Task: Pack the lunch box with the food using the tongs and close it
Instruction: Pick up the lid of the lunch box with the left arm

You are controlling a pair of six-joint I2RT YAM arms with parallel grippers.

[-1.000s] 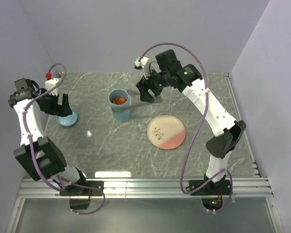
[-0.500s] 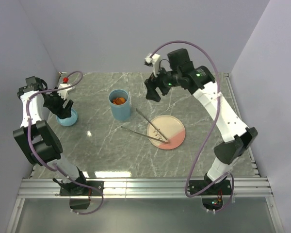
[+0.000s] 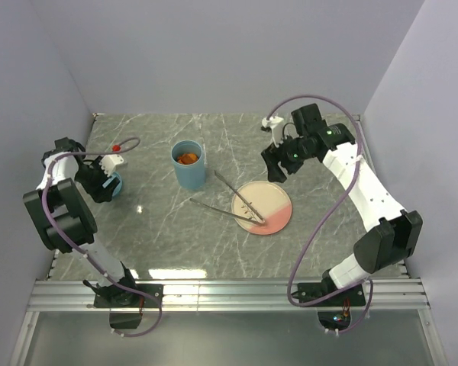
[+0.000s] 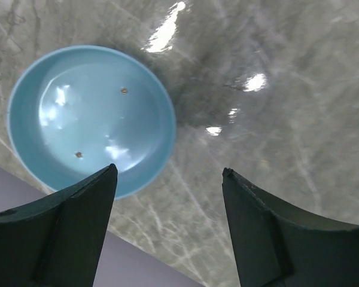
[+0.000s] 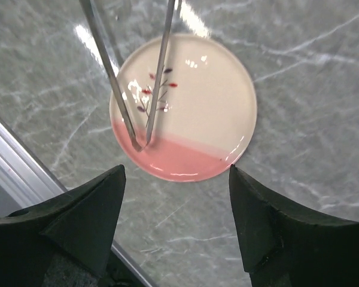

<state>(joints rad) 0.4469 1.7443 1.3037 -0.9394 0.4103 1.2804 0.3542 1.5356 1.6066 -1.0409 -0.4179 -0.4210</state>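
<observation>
The left gripper (image 4: 167,172) hangs open and empty over the blue lid (image 4: 90,116), which lies flat by the wall (image 4: 125,270). I think closing comes next, so it must pinch the lid's edge. The lunch box (image 3: 189,175) stands in the middle with food (image 3: 187,158) inside. The tongs (image 5: 159,75) rest on the pink plate (image 5: 209,101). The right gripper (image 5: 176,173) is open, empty.

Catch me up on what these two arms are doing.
Neither arm holds anything. The tongs lie loose, their joined end on the pink plate and their arms reaching over the table toward the lunch box, which stands open with food inside. The right gripper hangs open above the plate. The left gripper hangs open by the blue lid, which lies apart from the box.
</observation>
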